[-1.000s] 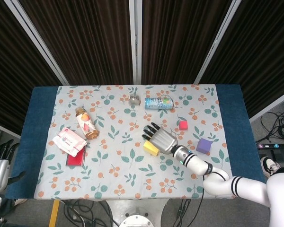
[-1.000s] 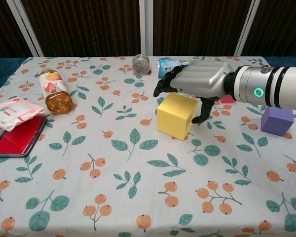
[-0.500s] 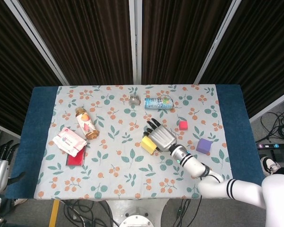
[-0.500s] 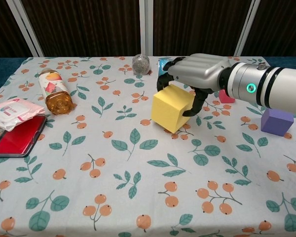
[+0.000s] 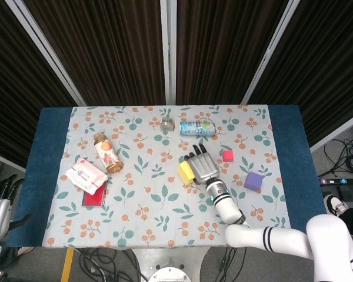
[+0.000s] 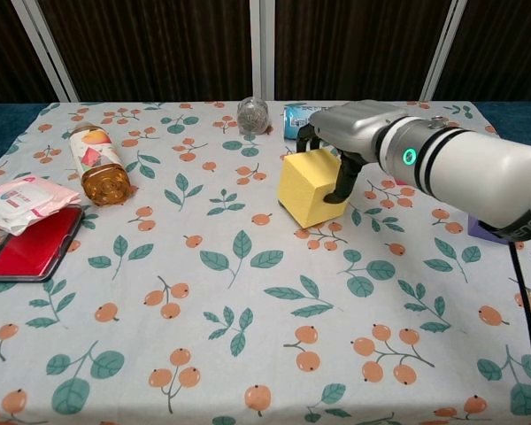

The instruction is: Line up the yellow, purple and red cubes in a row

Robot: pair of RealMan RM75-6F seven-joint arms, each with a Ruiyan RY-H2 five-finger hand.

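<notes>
Gripping the yellow cube (image 6: 311, 185) from above (tilted), the right hand (image 6: 350, 128).

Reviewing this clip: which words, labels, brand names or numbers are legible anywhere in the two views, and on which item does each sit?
No text can be read with confidence.
Bottle: picture label, print too small to read.
Can: blue-green printing, blurred.
Tissue pack: pink markings, illegible.
Red case: no text visible.
Yellow cube, purple cube, red cube: plain faces.
Right hand: no lettering, only a green light on the wrist.
</notes>
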